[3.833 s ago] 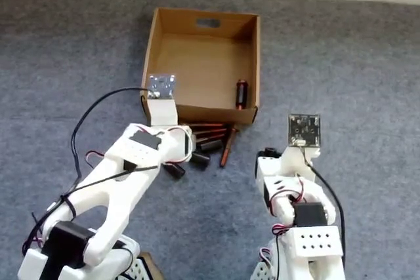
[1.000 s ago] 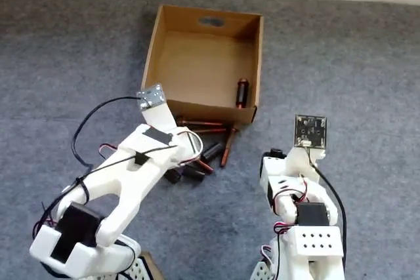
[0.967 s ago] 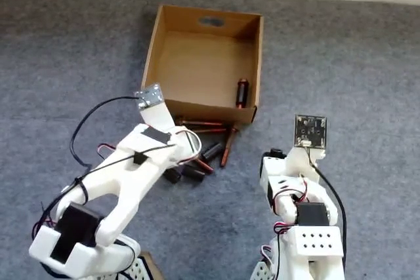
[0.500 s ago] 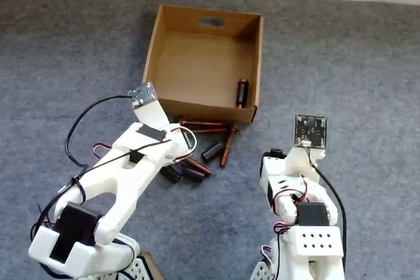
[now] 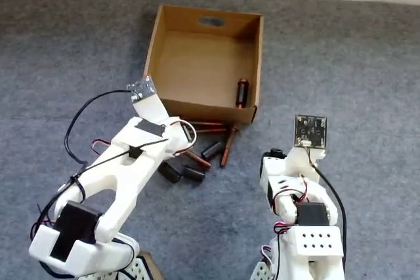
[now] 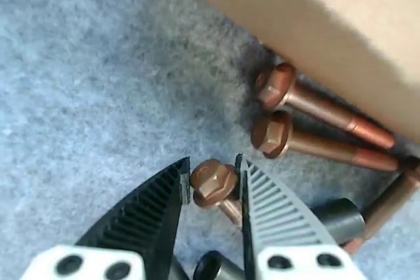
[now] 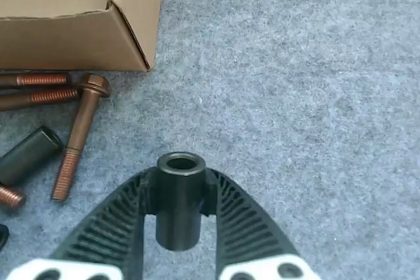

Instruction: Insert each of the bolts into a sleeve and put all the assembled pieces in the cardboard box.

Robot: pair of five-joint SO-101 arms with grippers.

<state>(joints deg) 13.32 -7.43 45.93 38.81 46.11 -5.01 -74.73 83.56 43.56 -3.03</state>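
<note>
Since approx 4 s ago the left arm has swung its wrist off the box's front wall toward the carpet's left edge, and the box sits a touch further right; the right arm hasn't moved. Left gripper (image 6: 213,170) is low over the grey carpet (image 5: 367,63), jaws pinching the hex head of a copper bolt (image 6: 211,184), shank running back btwn the fingers; in the high view that bolt lies diagonal just in front of the box. Right gripper (image 7: 178,185) is clamped on a black sleeve (image 7: 178,201), held upright w/ bore facing up, above bare carpet near the box's front right corner. Cardboard box (image 5: 152,50) sits open near the carpet's far edge, approx mid-width; inside, by its right wall, lies one bolt-in-sleeve piece (image 5: 241,93). Two more bolts (image 6: 315,106) lie side by side along the box's front wall, w/ a fourth bolt (image 7: 79,129) angled just beside them. Three loose sleeves (image 5: 193,174) lie on the carpet btwn the arms, near the bolts.
</note>
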